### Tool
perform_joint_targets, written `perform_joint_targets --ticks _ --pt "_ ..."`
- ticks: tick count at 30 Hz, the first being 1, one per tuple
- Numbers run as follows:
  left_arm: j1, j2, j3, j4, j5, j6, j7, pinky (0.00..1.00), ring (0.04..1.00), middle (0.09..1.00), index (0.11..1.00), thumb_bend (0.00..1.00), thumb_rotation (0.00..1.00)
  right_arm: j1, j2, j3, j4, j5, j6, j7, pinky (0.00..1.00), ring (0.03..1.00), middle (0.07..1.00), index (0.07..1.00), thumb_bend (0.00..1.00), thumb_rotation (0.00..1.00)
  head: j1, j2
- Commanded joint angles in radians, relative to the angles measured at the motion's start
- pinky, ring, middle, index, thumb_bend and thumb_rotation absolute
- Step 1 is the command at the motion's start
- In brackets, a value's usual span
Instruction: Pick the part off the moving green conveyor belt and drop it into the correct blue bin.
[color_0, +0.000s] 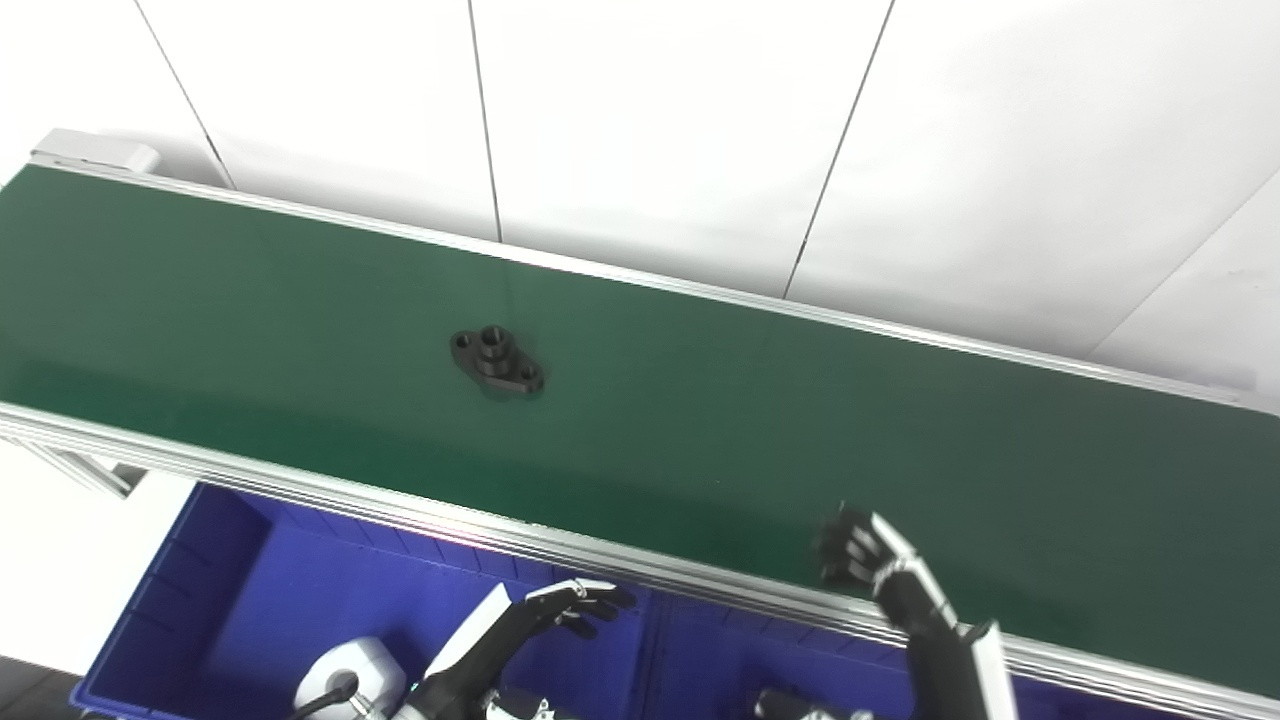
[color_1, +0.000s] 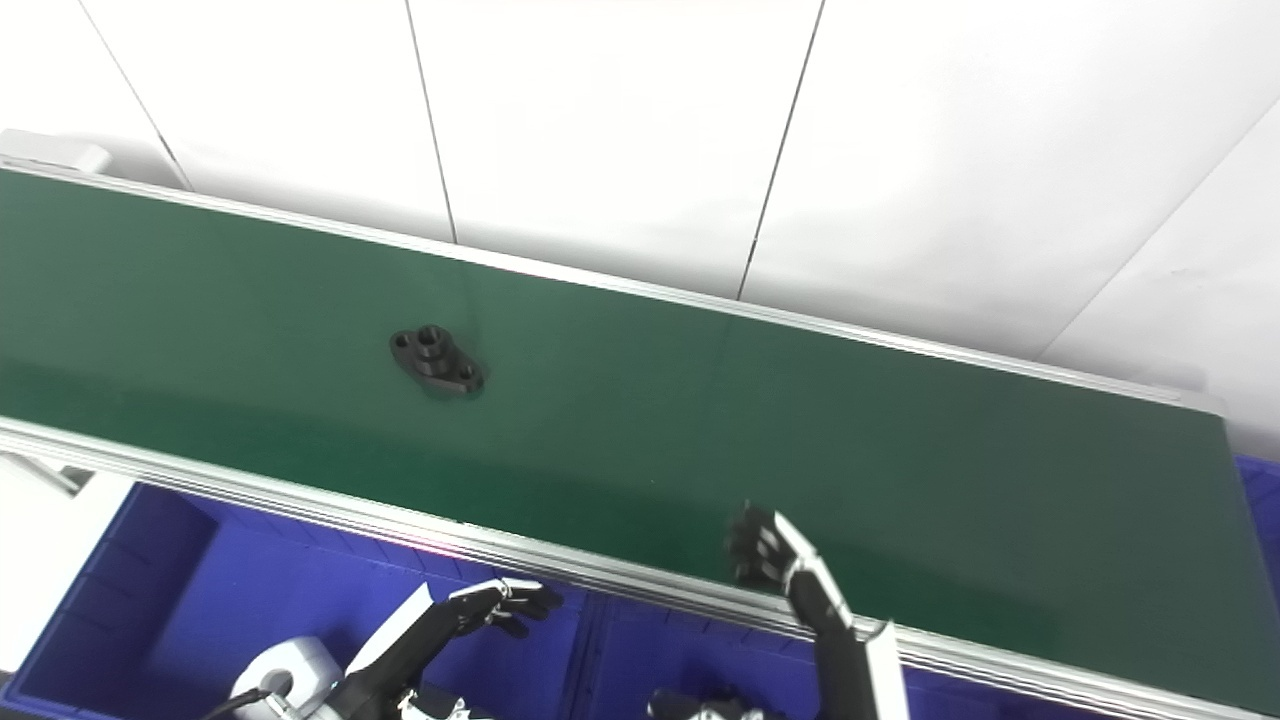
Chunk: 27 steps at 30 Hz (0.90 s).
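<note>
A black flanged part (color_0: 497, 361) with a raised hub and two bolt holes lies on the green conveyor belt (color_0: 700, 430), left of the middle; it also shows in the right eye view (color_1: 437, 363). My right hand (color_0: 868, 562) is raised over the belt's near edge, well to the right of the part, fingers apart and empty. My left hand (color_0: 570, 603) hangs below the belt over the blue bin (color_0: 200, 600), fingers loosely spread, holding nothing.
A second blue bin (color_0: 720, 665) sits to the right of the first, under the belt's near rail (color_0: 400, 505). A white wall with panel seams stands behind the belt. The belt's end shows in the right eye view (color_1: 1225, 470).
</note>
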Motion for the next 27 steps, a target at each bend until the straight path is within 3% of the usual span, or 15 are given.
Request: perform_joint_targets --ticks 1,6,13,15,19,24,27 --pt "-0.010 0.005 -0.005 -0.009 0.002 -0.035 0.026 0.66 0.755 0.812 0.747 0.88 0.33 -0.025 0.009 -0.019 -0.066 -0.012 0.049 0.029 0.66 0.749 0.792 0.845 0.81 0.29 -0.014 0.001" --pt "-0.015 0.008 -0.010 -0.007 0.011 -0.035 0.044 0.66 0.753 0.806 0.748 0.87 0.32 -0.121 0.017 -0.063 -0.094 -0.058 0.137 0.076 0.61 0.717 0.782 0.833 0.85 0.36 -0.060 -0.002" --pt "-0.021 0.021 -0.012 -0.001 -0.009 -0.035 0.044 0.67 0.765 0.812 0.747 0.88 0.33 -0.263 0.019 -0.094 -0.112 -0.147 0.265 0.153 0.62 0.726 0.791 0.830 0.84 0.40 -0.163 -0.012" --pt "-0.023 0.027 -0.013 0.002 -0.013 -0.035 0.048 0.67 0.763 0.813 0.744 0.88 0.34 -0.302 0.023 -0.093 -0.120 -0.166 0.307 0.179 0.64 0.731 0.791 0.830 0.82 0.36 -0.212 -0.016" --pt "-0.030 0.040 -0.018 0.004 -0.014 -0.035 0.060 0.66 0.760 0.812 0.744 0.89 0.33 -0.375 0.040 -0.083 -0.122 -0.217 0.397 0.228 0.62 0.713 0.783 0.834 0.80 0.31 -0.235 -0.009" --pt "-0.031 0.050 -0.020 0.003 -0.014 -0.035 0.068 0.65 0.740 0.801 0.738 0.89 0.33 -0.455 0.039 -0.074 -0.093 -0.246 0.452 0.274 0.62 0.711 0.784 0.849 0.79 0.32 -0.239 -0.005" --pt "-0.030 0.056 -0.020 0.002 -0.015 -0.035 0.065 0.66 0.750 0.805 0.742 0.89 0.34 -0.505 0.014 -0.069 -0.056 -0.213 0.447 0.310 0.65 0.740 0.799 0.860 0.78 0.30 -0.251 -0.003"
